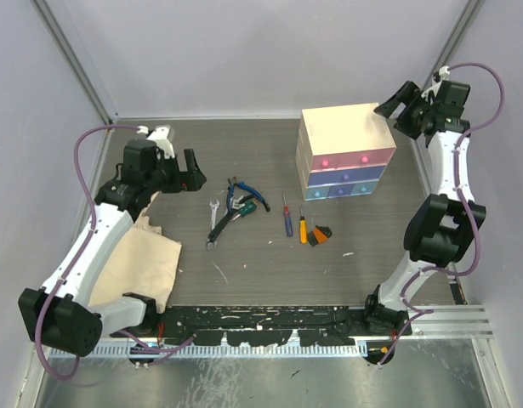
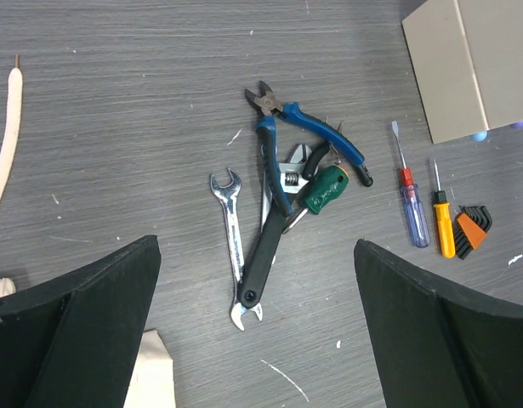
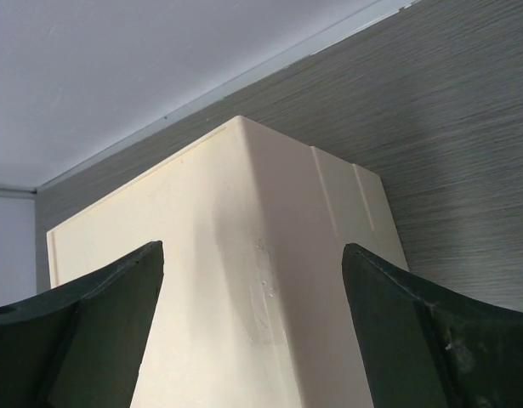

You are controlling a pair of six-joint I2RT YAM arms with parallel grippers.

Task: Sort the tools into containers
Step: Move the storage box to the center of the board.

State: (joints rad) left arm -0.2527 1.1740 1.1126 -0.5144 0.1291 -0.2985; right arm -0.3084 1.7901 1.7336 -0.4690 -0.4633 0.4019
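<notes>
tools, main heap: blue-handled pliers [image 2: 308, 127], open-ended silver wrench [image 2: 233, 242], adjustable silver wrench [image 2: 288, 174], green-handled screwdriver [image 2: 325, 189] and a black-handled tool [image 2: 263, 255], crossed over one another. they lie on the table, framed in the gap between the left jaws in the left wrist view.

tools, second group: red-handled screwdriver [image 2: 410, 200], orange-handled screwdriver [image 2: 444, 229] and black-orange piece [image 2: 474, 228], side by side. they sit beyond the inner finger of the left jaws, toward the chest.

containers: cream chest [image 1: 342, 127] with pink drawer [image 1: 346, 159], purple drawer [image 1: 344, 175] and blue drawer [image 1: 342, 189], all pushed in. its top rear corner fills the gap between the right jaws.

left gripper [image 2: 254, 245]: jaws spread wide, holding nothing, clear of the heap below.

right gripper [image 3: 252, 247]: jaws spread wide, one finger to either side of the chest corner. nothing is gripped; contact with the chest cannot be told.

cloth [image 1: 146, 255]: beige, crumpled, on the table behind the left jaws, beneath that arm.

table [image 1: 244, 144]: dark grey, wood-grained, flecked with pale chips. the arm bases stand on a black rail at the near edge.

room: pale grey walls [image 1: 244, 51] on three sides, metal frame posts [image 1: 74, 59] at the corners, purple cables [image 1: 87, 170] looped along both arms.
</notes>
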